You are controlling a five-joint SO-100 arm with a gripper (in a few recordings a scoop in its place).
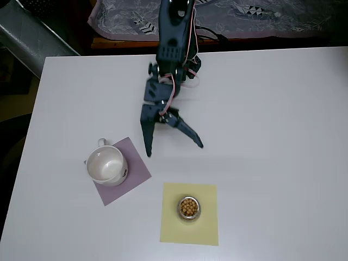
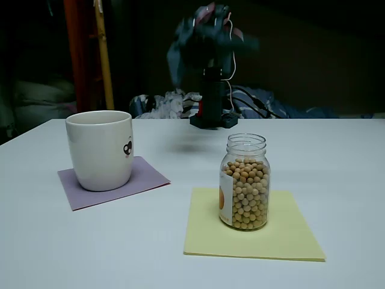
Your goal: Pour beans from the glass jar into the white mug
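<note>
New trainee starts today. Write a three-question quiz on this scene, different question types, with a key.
1. True or false: the jar stands upright on the yellow sheet.
2. Multiple choice: the mug is (A) full of beans, (B) empty, (C) tipped over.
3. Fill in: the gripper is ____ and holds nothing.

Key:
1. True; it holds the beans up to about its shoulder.
2. B; it sits upright on the purple sheet.
3. Open; the overhead view shows its fingers spread above the table, apart from the mug and jar.
</note>
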